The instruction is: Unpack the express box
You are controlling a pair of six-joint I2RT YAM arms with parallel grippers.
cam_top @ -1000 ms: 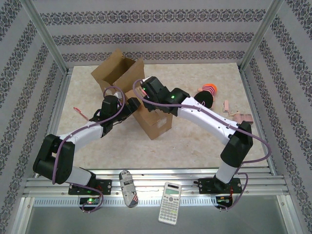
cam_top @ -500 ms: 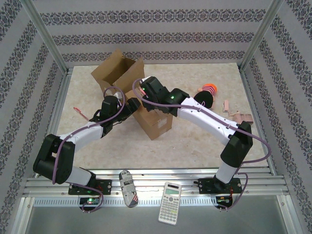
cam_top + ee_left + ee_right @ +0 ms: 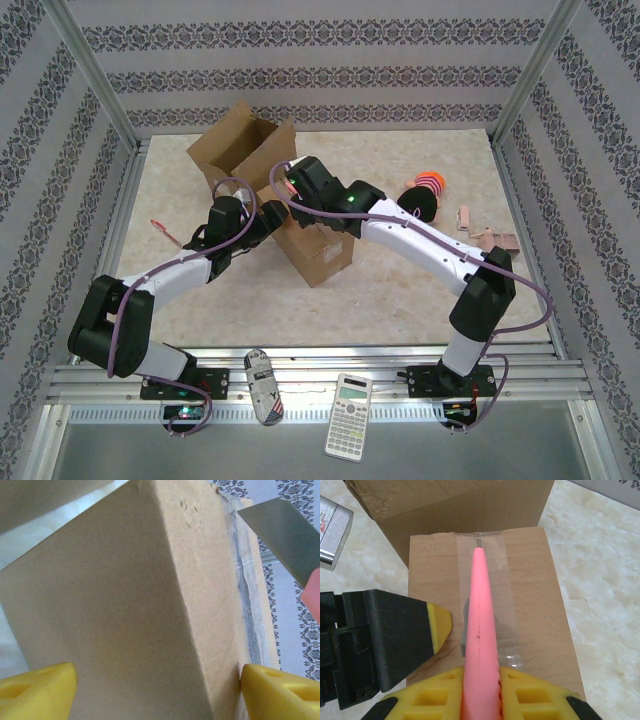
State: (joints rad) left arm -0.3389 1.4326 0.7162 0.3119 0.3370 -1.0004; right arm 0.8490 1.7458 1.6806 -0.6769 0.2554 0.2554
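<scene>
We take the sealed express box [image 3: 322, 256] as our reference. It stands on the desk [image 3: 400, 295], just in front of a larger open carton [image 3: 243, 150] and touching or nearly touching it.

The left end effector [image 3: 268, 216] comes in from the box's left side. Its fingers are spread wide enough to straddle the top left edge. One yellow pad [image 3: 440, 625] lies against the left edge of the box top, and the other sits at the left side face. We judge that this is a bracing hold that steadies the cardboard so the box cannot slide or twist under a cut.

The right end effector [image 3: 481, 685] is above the box, its fingers pressed together on a pink knife [image 3: 479, 610]. The knife lies straight along the strip of clear tape [image 3: 501, 575] that runs down the middle of the lid. Its metal tip reaches the far edge of the box, beside the carton. It is lined up this way, we believe, so the blade can follow the seam between the flaps.

The tape looks whole under the knife's length, so we think the slitting is at its start. The flaps are closed and nothing has come out yet.
</scene>
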